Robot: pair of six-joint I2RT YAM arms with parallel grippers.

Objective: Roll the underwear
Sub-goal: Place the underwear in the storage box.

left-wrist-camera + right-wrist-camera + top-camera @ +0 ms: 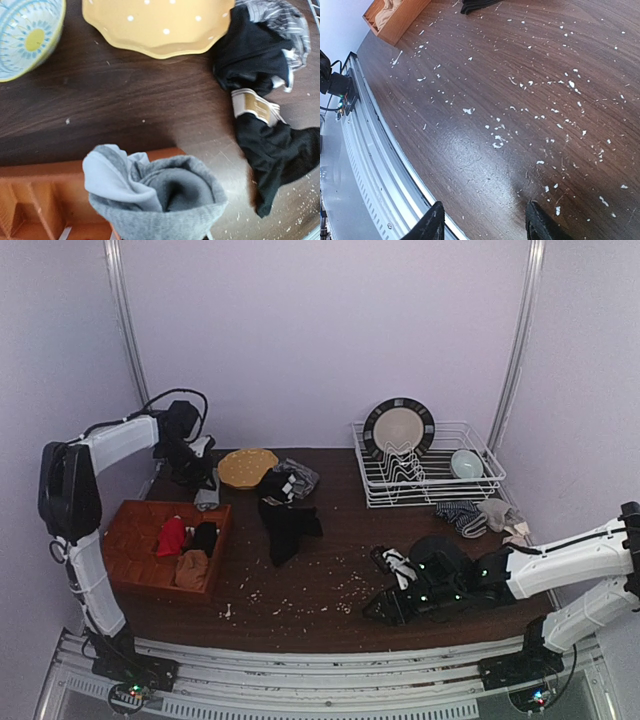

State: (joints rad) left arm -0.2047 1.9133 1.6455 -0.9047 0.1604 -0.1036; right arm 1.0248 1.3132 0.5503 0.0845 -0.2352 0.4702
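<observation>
Grey underwear [160, 200], one roll, in closed left hand [203, 483]; three rolls [192, 568] in tray [150, 583]; right hand [485, 220] open.

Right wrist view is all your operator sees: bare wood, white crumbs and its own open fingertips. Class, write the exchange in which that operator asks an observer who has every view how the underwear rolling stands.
Operator: Is the left gripper holding anything?
Observer: Yes. It holds the grey underwear, bunched up, at the far corner of the orange tray.
Operator: What is in that tray besides the tan piece I can see?
Observer: A red bundle and a black one, side by side in the middle row of compartments.
</observation>
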